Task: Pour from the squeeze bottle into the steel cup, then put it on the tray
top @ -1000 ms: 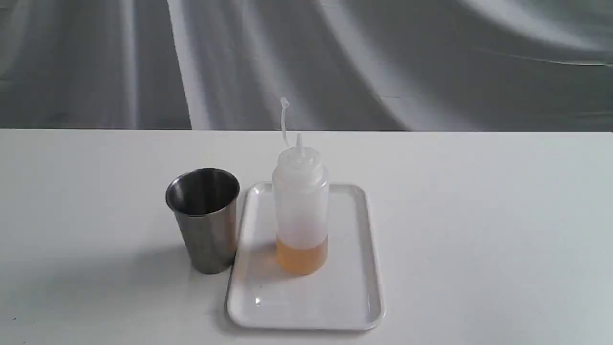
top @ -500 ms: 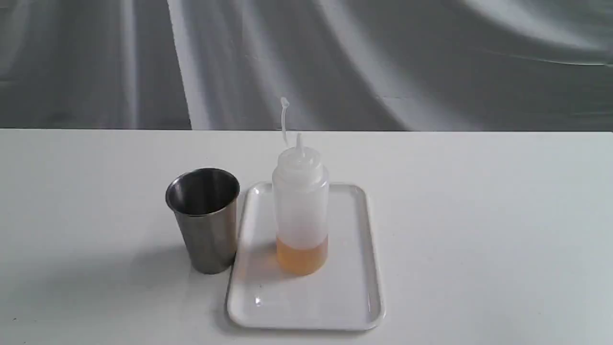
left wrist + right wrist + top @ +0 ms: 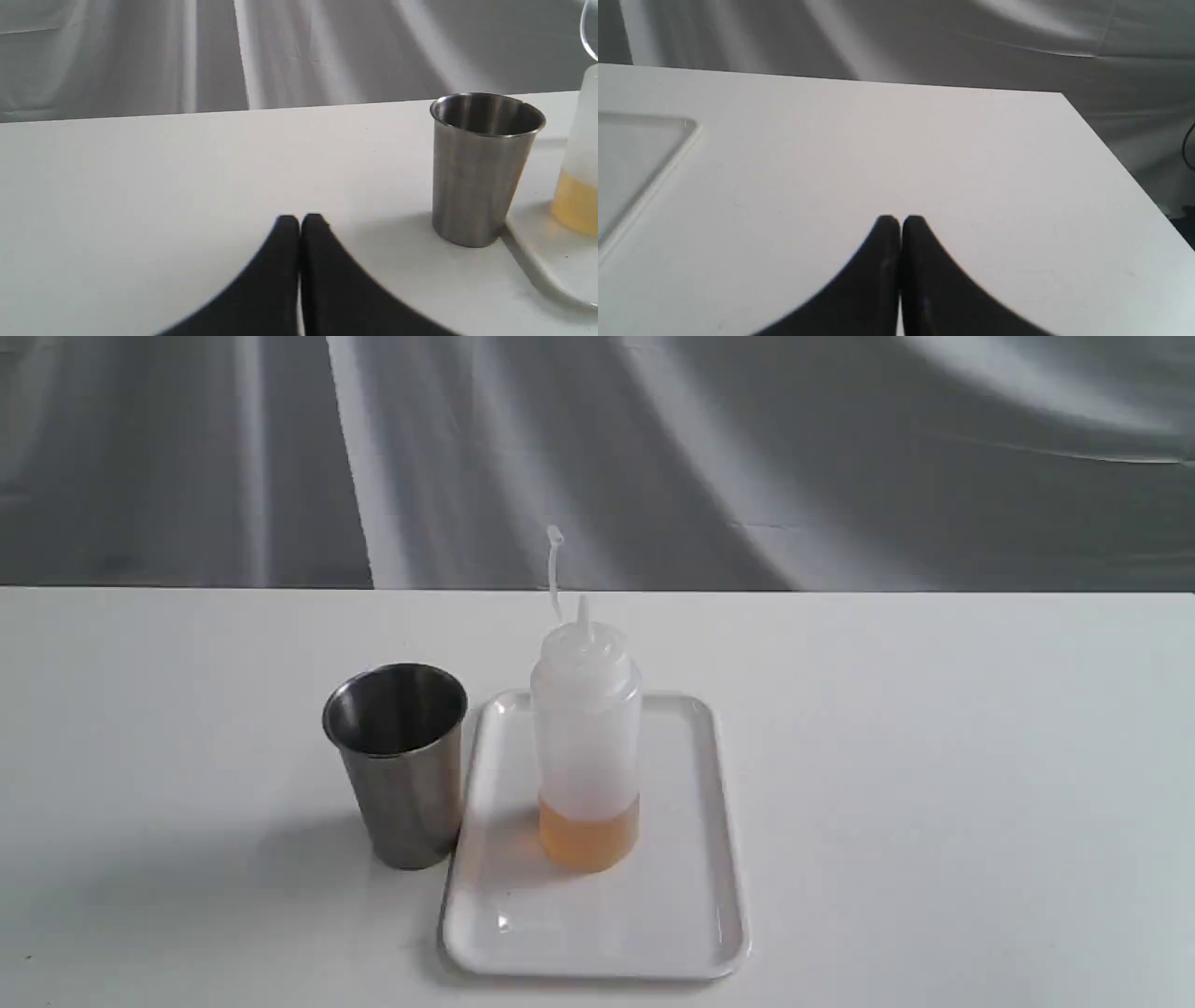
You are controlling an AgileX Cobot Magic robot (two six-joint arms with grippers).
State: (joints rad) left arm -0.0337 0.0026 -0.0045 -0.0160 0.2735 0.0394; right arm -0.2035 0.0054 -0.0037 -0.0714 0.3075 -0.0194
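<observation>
Right gripper moving down; left gripper point(image 3: 299, 220) visible wrist-view only

Brushed steel cup point(image 3: 400, 767), translucent plastic squeeze bottle point(image 3: 586, 728), glossy white tray point(image 3: 686, 915), matt table point(image 3: 934, 756).

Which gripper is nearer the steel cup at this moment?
Left. The left gripper, shut, has the steel cup standing just beyond it to one side; the right gripper, also shut, has only a corner of the tray in its view, no cup.

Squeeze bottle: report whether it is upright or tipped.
Upright. The translucent plastic squeeze bottle stands on the white rectangular tray, nozzle pointing up, amber liquid level at its base.
</observation>
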